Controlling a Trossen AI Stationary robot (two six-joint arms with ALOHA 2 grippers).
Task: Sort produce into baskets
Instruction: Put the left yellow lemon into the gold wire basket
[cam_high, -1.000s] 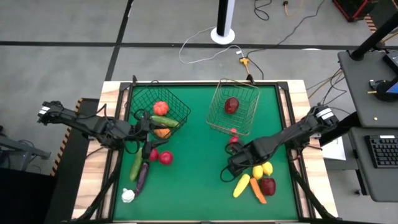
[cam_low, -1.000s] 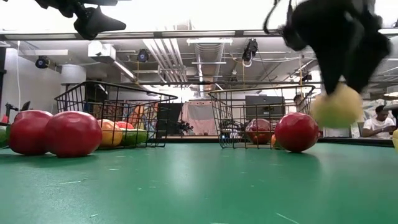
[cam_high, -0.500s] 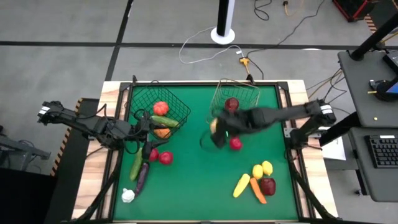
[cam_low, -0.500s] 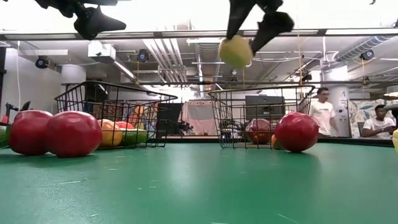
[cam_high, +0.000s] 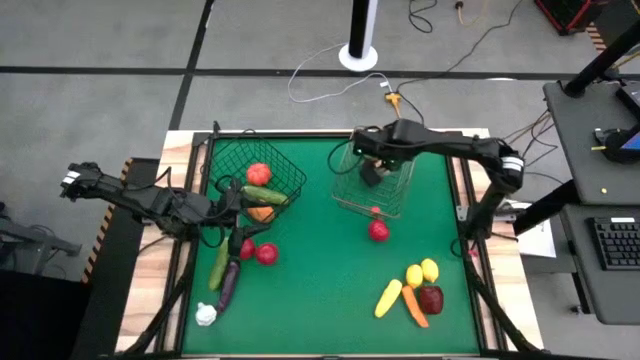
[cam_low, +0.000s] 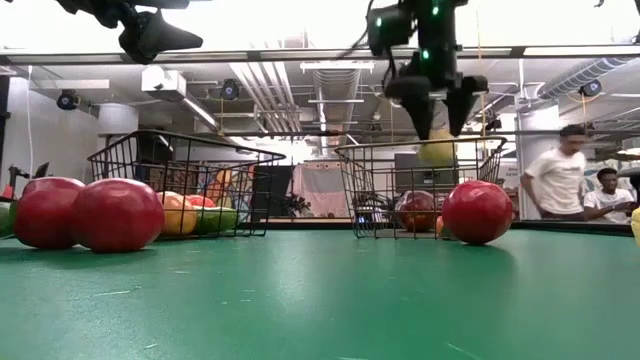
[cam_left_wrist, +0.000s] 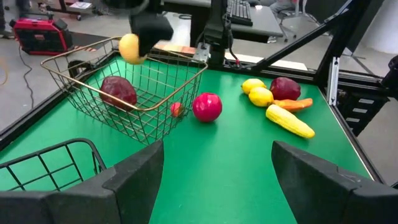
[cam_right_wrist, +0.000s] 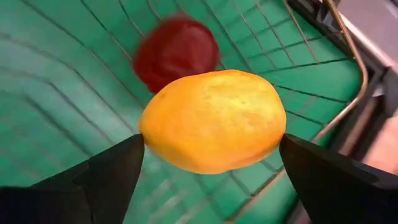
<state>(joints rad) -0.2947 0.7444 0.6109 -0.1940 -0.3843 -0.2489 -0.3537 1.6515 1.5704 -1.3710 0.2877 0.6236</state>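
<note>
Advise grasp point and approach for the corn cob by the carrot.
Take the corn cob across its middle, coming straight down, fingers spanning its narrow width. It lies flat and slanted on the mat; the carrot sits close along one side, so the gripper should probably turn to match that slant.

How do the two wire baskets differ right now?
The dark basket holds a red, a green and an orange piece; the pale basket shows one dark red fruit. The right hand holds a yellow fruit over the pale basket; the left hand sits beside the dark one. Both are square open mesh.
</note>
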